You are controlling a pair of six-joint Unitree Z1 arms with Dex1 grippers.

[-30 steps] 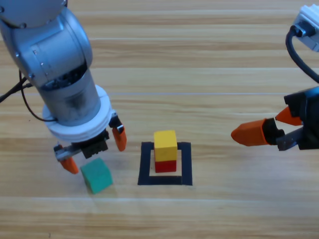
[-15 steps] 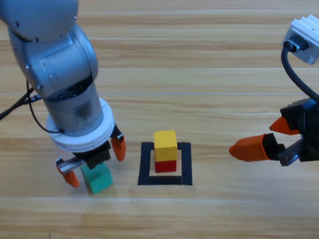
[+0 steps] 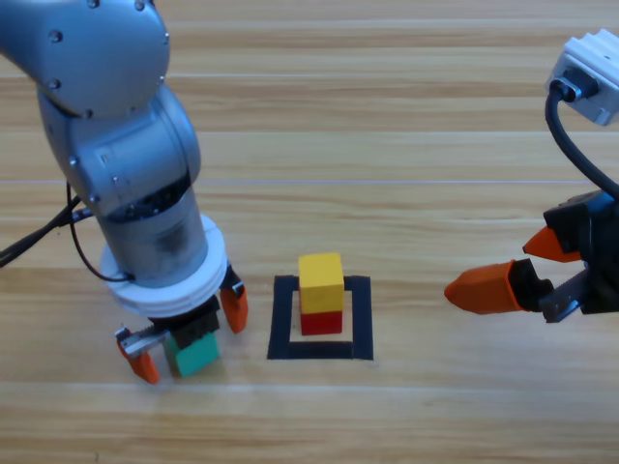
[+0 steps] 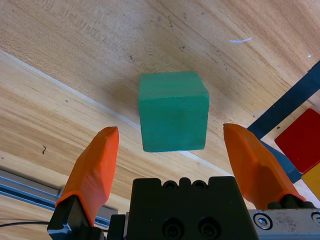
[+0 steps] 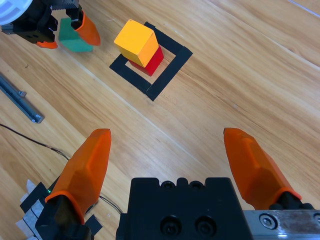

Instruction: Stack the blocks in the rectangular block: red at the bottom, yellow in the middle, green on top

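Left end effector (image 3: 186,333) released, jaws straddling the green cube (image 4: 173,110) on the counter (image 3: 406,116), apparently not touching it, just left of the black tape square (image 3: 360,319) holding yellow cube (image 3: 321,281) atop red cube (image 3: 321,322); right end effector (image 3: 513,266) released, waiting at right edge.

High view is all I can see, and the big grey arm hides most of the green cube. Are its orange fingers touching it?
Observer: No. The left wrist view shows the left gripper open, with the green cube between its fingers and a gap on each side.
Operator: Is the arm on the right holding anything?
Observer: No. The right wrist view shows the right gripper spread wide, with only bare table between its fingers.
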